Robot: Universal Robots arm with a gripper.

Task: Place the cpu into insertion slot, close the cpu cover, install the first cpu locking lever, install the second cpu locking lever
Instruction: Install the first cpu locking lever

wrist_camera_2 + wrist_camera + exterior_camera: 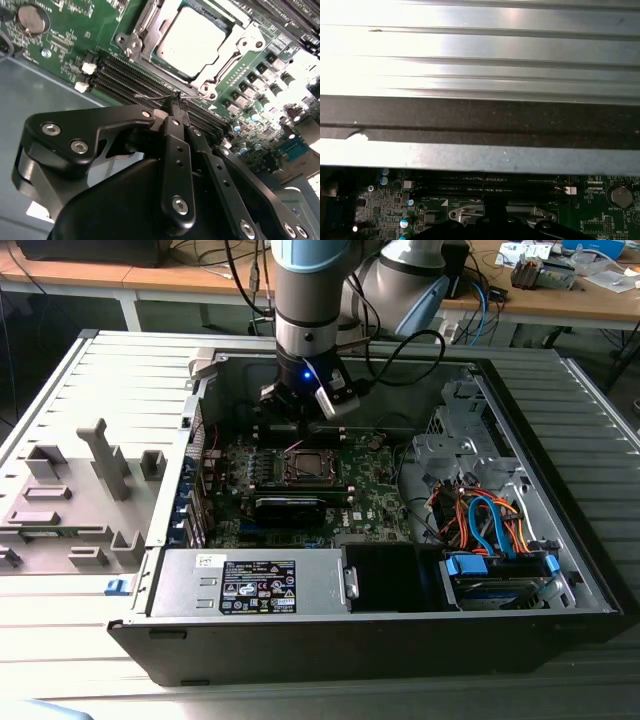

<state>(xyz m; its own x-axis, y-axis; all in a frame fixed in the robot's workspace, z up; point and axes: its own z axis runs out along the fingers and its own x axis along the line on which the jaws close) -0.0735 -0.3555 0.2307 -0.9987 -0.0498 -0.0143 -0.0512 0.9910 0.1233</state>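
The cpu lies flat in the insertion slot on the green motherboard. The cpu cover lies down over it as a silvery frame around its edges. A thin wire locking lever runs along the side of the socket nearest my gripper. In the second wrist view my gripper has its black fingers pressed together, with the tips right at this wire. Whether they touch it is unclear. In the exterior view the gripper hangs just behind the socket, low inside the computer case.
Black memory slots run between gripper and socket, with a coin battery nearby. The case's metal wall stands close behind the arm. A power supply and drive cables sit at the front. A grey fixture tray lies outside the case.
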